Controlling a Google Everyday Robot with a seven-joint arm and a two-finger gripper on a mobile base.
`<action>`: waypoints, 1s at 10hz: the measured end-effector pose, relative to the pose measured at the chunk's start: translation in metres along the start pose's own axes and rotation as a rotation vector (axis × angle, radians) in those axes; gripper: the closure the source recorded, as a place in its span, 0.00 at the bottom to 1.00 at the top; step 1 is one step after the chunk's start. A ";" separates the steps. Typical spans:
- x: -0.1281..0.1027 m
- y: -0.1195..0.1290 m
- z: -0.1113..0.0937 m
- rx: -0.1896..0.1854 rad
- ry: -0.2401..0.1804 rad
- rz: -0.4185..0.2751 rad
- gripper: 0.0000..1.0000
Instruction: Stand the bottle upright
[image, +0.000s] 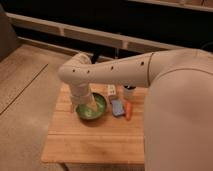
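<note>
Bottle (111, 91) sits on the wooden table (95, 142) just behind the green bowl (101, 112), top hidden by the arm (115, 72); upright or lying, can't tell. Gripper (88, 107) hangs into the bowl, jaws spread wide, nothing visibly held. 1 blue item (117, 107), carrot (128, 111), cup (129, 93) beside, all blurry.

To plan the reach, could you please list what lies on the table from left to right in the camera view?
Green bowl, with the gripper over it → bottle → blue object → carrot.
</note>
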 end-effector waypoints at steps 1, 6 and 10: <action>-0.022 -0.011 -0.007 -0.004 -0.057 -0.023 0.35; -0.136 -0.096 -0.072 -0.058 -0.326 -0.113 0.35; -0.138 -0.101 -0.075 -0.052 -0.342 -0.124 0.35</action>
